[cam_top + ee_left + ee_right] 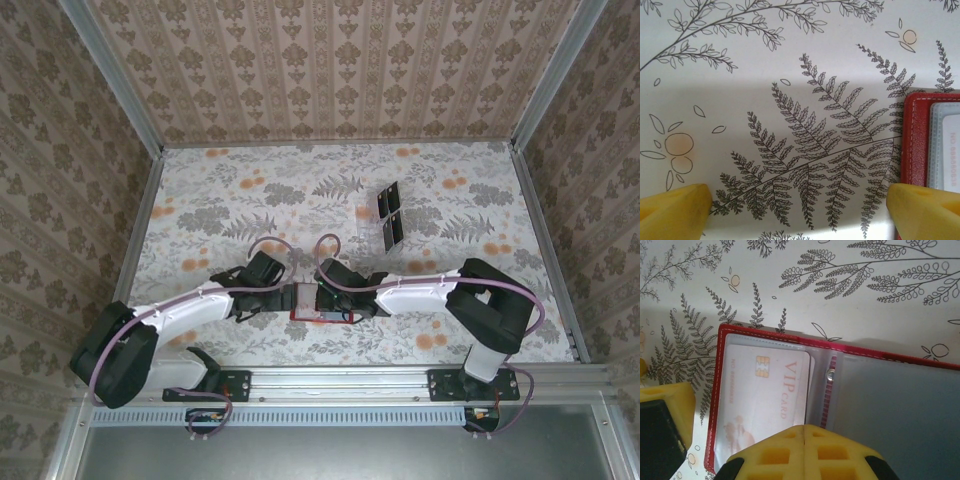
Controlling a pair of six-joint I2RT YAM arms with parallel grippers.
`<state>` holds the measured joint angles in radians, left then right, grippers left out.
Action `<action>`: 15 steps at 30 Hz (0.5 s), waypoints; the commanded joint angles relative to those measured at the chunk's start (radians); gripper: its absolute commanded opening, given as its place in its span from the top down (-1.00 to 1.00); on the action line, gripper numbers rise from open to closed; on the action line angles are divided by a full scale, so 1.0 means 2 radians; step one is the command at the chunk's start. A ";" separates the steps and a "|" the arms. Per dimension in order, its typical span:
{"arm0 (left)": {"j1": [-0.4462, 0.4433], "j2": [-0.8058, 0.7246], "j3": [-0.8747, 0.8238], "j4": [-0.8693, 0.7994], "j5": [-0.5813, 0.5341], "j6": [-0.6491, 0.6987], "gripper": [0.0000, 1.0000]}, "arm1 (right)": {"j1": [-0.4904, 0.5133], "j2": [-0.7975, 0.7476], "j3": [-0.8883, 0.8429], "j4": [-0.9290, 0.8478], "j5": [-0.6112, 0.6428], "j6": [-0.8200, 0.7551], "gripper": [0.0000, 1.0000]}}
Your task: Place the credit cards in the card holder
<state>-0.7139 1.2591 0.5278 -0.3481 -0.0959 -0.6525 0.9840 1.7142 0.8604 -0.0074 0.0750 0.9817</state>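
The red card holder (322, 314) lies open on the table between my two grippers. In the right wrist view its (720, 390) left clear sleeve holds a pale card printed "VIP CARD" (765, 390); the right sleeve (895, 405) looks grey and plain. My right gripper (805, 428) is shut, its yellow fingers pressed together just over the holder's middle fold, with nothing visible between them. My left gripper (800, 210) stands wide open over bare table, its right finger (922, 205) at the holder's red edge (914, 140). Two dark credit cards (389, 216) sit farther back.
The dark cards stand in a clear plastic rack (366, 212) behind the right of centre. Patterned walls and metal rails enclose the table on three sides. The left gripper's yellow finger (667, 402) shows beside the holder's left edge.
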 commanded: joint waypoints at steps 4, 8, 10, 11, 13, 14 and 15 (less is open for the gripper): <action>-0.012 -0.001 -0.021 -0.022 -0.004 -0.023 -1.00 | 0.009 0.013 -0.002 -0.015 -0.001 0.012 1.00; -0.018 0.001 -0.023 -0.020 -0.004 -0.029 -1.00 | 0.013 0.022 0.007 -0.015 -0.007 0.011 1.00; -0.022 0.004 -0.025 -0.018 -0.003 -0.033 -1.00 | 0.014 0.027 0.012 -0.014 -0.011 0.011 1.00; -0.024 0.005 -0.027 -0.016 -0.004 -0.034 -1.00 | 0.015 0.029 0.014 -0.011 -0.013 0.012 1.00; -0.027 0.009 -0.029 -0.011 -0.003 -0.037 -1.00 | 0.014 0.033 0.014 0.001 -0.020 0.016 1.00; -0.029 0.011 -0.030 -0.009 -0.003 -0.039 -1.00 | 0.014 0.034 0.014 0.008 -0.022 0.018 1.00; -0.032 0.013 -0.031 -0.007 -0.003 -0.041 -0.99 | 0.014 0.036 0.014 0.015 -0.026 0.018 1.00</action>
<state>-0.7601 1.2560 0.5079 -0.3202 -0.1505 -0.6838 1.0050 1.7538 0.8719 0.0132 0.0555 1.0000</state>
